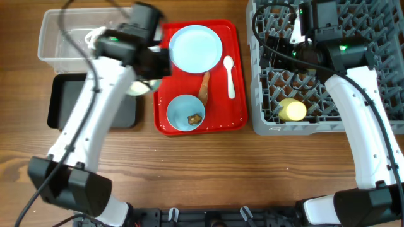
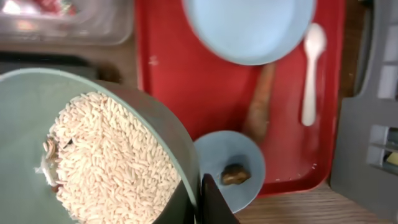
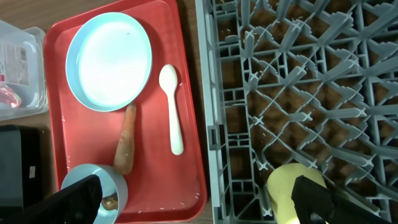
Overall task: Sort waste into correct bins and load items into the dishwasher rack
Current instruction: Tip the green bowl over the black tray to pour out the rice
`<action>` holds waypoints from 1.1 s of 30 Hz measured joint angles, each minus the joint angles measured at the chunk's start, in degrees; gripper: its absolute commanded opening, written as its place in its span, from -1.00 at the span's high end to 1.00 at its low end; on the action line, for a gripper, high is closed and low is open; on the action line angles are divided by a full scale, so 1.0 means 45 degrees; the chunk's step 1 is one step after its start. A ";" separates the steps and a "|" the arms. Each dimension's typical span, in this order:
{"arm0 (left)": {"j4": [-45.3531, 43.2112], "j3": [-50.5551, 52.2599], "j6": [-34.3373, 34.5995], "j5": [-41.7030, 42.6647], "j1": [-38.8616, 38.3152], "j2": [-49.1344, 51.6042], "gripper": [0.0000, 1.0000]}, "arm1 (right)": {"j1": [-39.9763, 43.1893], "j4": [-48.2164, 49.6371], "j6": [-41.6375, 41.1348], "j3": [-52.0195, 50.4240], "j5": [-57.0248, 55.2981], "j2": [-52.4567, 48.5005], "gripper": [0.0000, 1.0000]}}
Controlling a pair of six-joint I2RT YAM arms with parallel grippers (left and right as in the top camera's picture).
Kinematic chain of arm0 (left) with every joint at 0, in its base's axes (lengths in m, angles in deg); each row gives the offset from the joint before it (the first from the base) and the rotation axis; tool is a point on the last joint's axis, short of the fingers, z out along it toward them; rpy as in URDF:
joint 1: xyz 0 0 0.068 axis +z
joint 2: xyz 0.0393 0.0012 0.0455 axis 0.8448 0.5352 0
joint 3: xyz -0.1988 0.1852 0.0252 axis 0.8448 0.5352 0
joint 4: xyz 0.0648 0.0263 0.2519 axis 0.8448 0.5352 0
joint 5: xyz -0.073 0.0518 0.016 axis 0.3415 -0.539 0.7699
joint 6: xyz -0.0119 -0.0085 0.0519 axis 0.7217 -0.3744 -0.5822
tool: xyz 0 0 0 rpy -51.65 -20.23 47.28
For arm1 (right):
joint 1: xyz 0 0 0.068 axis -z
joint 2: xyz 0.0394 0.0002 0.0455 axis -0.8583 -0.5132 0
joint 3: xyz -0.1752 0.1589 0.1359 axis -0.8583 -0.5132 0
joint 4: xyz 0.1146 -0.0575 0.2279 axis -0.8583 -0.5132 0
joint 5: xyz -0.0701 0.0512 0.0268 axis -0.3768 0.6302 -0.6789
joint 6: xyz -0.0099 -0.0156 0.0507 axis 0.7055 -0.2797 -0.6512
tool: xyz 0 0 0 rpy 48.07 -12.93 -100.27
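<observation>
My left gripper (image 2: 202,200) is shut on the rim of a pale blue bowl (image 2: 37,106) full of white rice (image 2: 106,162). It holds the bowl between the black tray (image 1: 63,104) and the red tray (image 1: 240,94). On the red tray lie the light-blue plate (image 1: 196,48), the white spoon (image 1: 229,75), the carrot-like stick (image 1: 204,85) and a second bowl (image 1: 178,108) holding the brown lump (image 1: 194,118). The red-and-white wrapper (image 3: 15,68) lies in the clear tub (image 1: 53,38). My right gripper (image 3: 199,205) is open and empty above the grey rack (image 1: 271,120), where the yellow cup (image 1: 292,110) sits.
The rack fills the right side of the table, close against the red tray. The clear tub and black tray stand one behind the other at the left. Bare wood table (image 1: 208,170) runs along the front. A few rice grains lie on the red tray (image 3: 180,205).
</observation>
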 measured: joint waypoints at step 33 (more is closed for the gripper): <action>0.0379 0.2803 -0.7611 1.7388 1.1094 0.4551 0.92 | 0.0000 -0.0214 0.0000 0.0000 0.0000 0.0000 -0.99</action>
